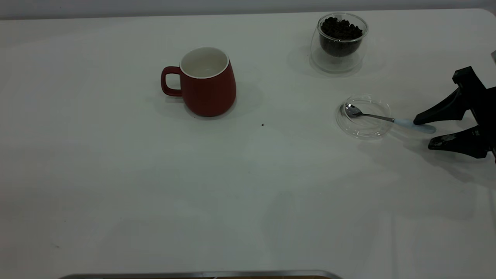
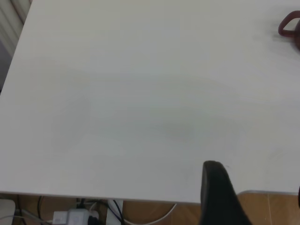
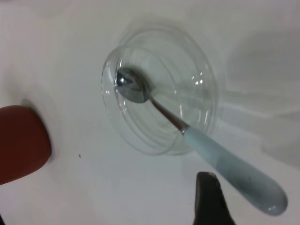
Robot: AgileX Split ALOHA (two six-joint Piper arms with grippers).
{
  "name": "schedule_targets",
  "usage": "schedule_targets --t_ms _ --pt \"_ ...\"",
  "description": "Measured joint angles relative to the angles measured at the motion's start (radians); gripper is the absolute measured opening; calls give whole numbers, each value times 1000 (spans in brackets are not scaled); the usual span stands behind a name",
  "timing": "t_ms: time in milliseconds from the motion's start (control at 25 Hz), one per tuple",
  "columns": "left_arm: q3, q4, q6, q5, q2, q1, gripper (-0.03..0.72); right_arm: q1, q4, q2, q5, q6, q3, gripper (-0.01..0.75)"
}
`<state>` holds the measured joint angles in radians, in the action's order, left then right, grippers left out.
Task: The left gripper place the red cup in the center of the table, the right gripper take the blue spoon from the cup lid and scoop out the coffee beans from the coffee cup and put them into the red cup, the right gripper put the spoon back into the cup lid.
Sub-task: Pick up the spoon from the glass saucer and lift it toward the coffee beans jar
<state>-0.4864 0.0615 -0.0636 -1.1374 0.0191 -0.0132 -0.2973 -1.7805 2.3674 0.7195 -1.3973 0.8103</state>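
While right claw (image 1: 422, 133) gapes astride blue spoon (image 1: 387, 119) handle — arm cropped; left claw (image 2: 220, 197) — 1 finger visible, state unclear.

Blue spoon (image 1: 381, 118) in cup lid (image 1: 364, 116), right of red cup (image 1: 205, 83)

A white tabletop (image 1: 116, 186) fills the exterior view, with a pale wall (image 1: 155, 6) behind it. Beyond its edge, the left wrist view shows a wooden floor (image 2: 267, 208) with a power strip (image 2: 70, 217) and cables (image 2: 117, 211).
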Motion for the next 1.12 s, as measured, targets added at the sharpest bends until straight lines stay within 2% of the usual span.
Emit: schedule_targets --t_ms 280,880,1120 --pt "0 0 0 0 0 0 466 0 -15 0 -1 -42 0 489" --pt "0 0 -2 0 0 0 466 0 -15 0 46 -56 0 238" --pt "0 0 -2 0 0 0 466 0 -15 0 60 -59 0 222"
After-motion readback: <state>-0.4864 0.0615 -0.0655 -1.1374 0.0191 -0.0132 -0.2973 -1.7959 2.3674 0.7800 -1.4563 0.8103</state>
